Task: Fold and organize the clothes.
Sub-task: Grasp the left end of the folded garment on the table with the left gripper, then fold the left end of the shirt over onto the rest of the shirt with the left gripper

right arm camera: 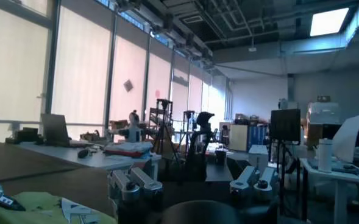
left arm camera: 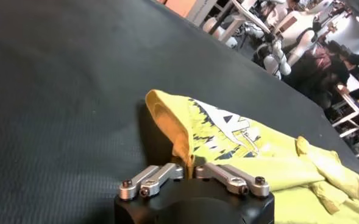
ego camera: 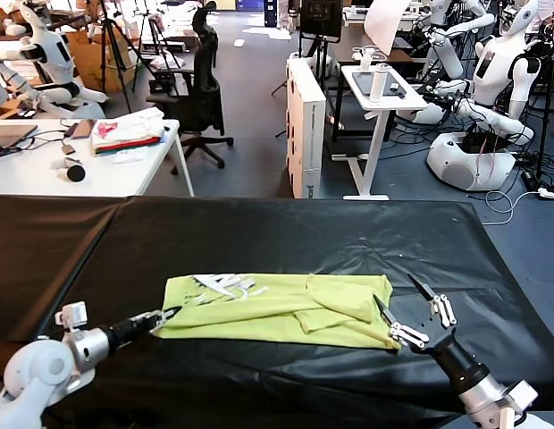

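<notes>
My left pincer clamps the T-shirt's left edge on the tabletop; my right pincer gapes wide, empty.

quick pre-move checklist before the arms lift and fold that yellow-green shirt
1. Left gripper shut on the T-shirt at its left edge: ok, the left wrist view shows fabric pinched between the fingers.
2. Right gripper on the shirt's right end: not ok, it is open and tilted up, with only one finger near the cloth.
3. Shirt lying flat: not ok, its right part is bunched in folds and the white print shows on a turned-over part.
4. Shirt fully on the black table cover: ok.
5. Fabric pile on the white table out of the way: ok, it is well behind.
</notes>
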{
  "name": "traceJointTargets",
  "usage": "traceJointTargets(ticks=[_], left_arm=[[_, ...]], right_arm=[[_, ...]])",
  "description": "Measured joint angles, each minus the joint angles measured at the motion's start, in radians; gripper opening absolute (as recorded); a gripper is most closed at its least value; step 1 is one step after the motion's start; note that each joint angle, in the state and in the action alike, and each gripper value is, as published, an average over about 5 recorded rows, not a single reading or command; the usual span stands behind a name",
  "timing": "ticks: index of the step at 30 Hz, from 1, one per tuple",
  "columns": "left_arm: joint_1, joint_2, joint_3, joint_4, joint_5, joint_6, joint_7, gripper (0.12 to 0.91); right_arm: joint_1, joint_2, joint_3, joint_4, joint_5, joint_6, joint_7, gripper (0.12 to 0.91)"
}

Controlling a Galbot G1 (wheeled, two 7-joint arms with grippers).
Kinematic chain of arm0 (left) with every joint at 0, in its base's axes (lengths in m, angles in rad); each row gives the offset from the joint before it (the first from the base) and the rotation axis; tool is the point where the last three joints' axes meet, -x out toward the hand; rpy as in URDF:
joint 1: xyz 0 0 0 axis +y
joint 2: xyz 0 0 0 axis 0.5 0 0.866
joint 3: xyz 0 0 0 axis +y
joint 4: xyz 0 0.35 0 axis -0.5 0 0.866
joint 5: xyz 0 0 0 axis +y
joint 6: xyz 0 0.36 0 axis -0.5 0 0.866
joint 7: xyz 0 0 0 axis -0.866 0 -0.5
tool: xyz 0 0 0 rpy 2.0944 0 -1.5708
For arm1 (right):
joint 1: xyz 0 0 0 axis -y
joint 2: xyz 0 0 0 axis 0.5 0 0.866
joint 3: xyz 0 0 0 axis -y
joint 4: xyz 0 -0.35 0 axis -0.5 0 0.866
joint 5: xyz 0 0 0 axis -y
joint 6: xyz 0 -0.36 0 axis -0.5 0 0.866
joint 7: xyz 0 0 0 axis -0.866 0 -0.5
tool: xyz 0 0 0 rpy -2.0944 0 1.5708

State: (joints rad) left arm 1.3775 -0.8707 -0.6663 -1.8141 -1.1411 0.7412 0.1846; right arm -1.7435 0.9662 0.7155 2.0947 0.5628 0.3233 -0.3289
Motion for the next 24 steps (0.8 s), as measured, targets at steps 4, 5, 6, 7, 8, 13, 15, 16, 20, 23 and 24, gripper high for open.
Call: traceJointTargets(ticks=[4,5,6,7,8,13,15,16,20,23,24], left_arm=[[0.011,-0.004,-0.020,-0.019,0.042,0.000,-0.015,0.185],[0.015,-0.003,-0.028,-0.026,0.056,-0.001,-0.019,0.182],[0.020,0.000,-0.036,-0.034,0.076,-0.001,-0.022,0.182],[0.024,0.004,-0.046,-0.041,0.099,-0.001,-0.024,0.182],[0.029,0.009,-0.056,-0.048,0.127,-0.001,-0.026,0.182],[0.060,0.038,-0.123,-0.068,0.264,-0.010,-0.041,0.182],[0.073,0.048,-0.156,-0.074,0.305,-0.035,-0.058,0.182],[0.080,0.051,-0.172,-0.078,0.322,-0.053,-0.067,0.182],[0.109,0.049,-0.216,-0.110,0.329,-0.092,-0.100,0.182],[0.113,0.026,-0.216,-0.158,0.269,-0.063,-0.133,0.182],[0.110,0.015,-0.211,-0.177,0.238,-0.048,-0.145,0.182]], right_arm=[[0.016,0.011,-0.014,-0.013,-0.013,0.000,0.008,0.907],[0.021,0.014,-0.019,-0.017,-0.017,0.000,0.011,0.907],[0.026,0.017,-0.025,-0.021,-0.021,0.000,0.013,0.907],[0.032,0.020,-0.030,-0.024,-0.025,0.000,0.015,0.907],[0.037,0.022,-0.037,-0.028,-0.029,0.000,0.018,0.907],[0.066,0.028,-0.069,-0.045,-0.039,-0.002,0.027,0.907],[0.073,0.028,-0.078,-0.048,-0.040,-0.004,0.029,0.907],[0.075,0.028,-0.080,-0.048,-0.041,-0.006,0.030,0.907],[0.072,0.028,-0.080,-0.042,-0.041,-0.013,0.039,0.907],[0.060,0.029,-0.067,-0.034,-0.040,-0.015,0.050,0.907],[0.055,0.030,-0.061,-0.032,-0.039,-0.015,0.054,0.907]])
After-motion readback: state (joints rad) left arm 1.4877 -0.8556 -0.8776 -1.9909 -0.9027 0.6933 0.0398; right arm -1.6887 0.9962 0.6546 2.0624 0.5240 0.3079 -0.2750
